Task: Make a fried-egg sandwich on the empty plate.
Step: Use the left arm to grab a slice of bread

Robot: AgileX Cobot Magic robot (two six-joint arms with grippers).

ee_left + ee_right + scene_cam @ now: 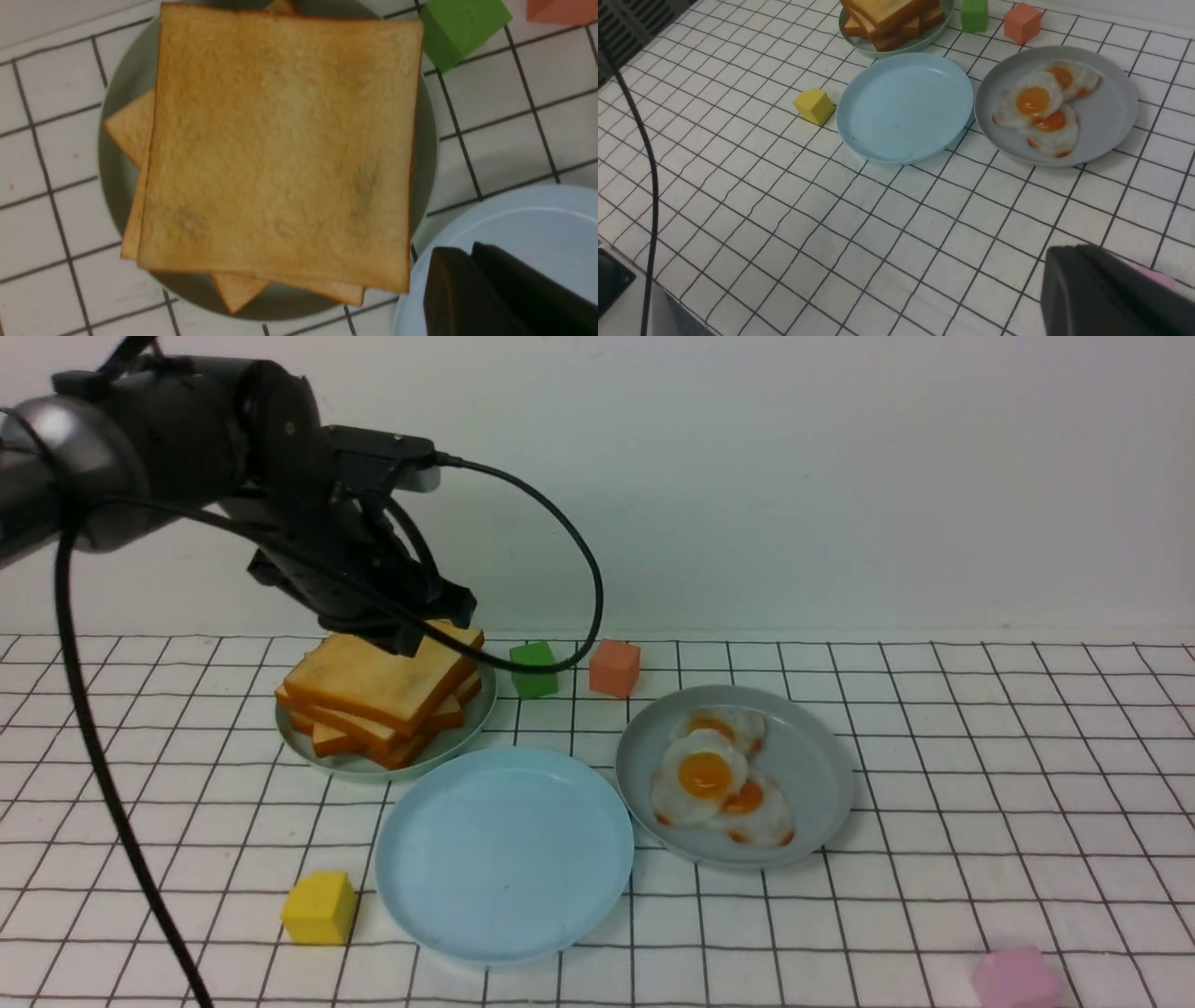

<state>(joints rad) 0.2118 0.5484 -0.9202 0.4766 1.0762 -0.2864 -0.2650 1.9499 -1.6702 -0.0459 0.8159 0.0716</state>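
The left claw (pixel 415 633) hangs over the far edge of a stack of toast (pixel 373 709). Its dark fingers (pixel 458 298) show in the wrist view only as two overlapping wedges, its jaws almost together and clear of the bread. The right claw (pixel 1106 294) is closed, well back over the near right of the cloth (pixel 980 756), with a pink block (pixel 1016 978) half hidden behind it.

A black cable (pixel 583 560) loops from the left wrist and crosses in front of a green block (pixel 534 669). An orange block (pixel 614 667) stands just beside the green one, and a yellow block (pixel 319 907) sits near the sky-blue plate (pixel 504 854).

That plate lies nearer the robot than the left claw and to its right, between the pale green plate (pixel 345 763) under the stack and the grey-blue plate (pixel 812 775).

The top slice (pixel 280 144) is square and golden-brown, with a darker crust and a fine, porous face. Three fried eggs (pixel 738 803) overlap on the grey-blue plate. The uppermost egg (pixel 705 775) is flat and glossy white, with an orange yolk. The plates are round, shallow and smooth. The cloth is white with a black grid, slightly rippled.
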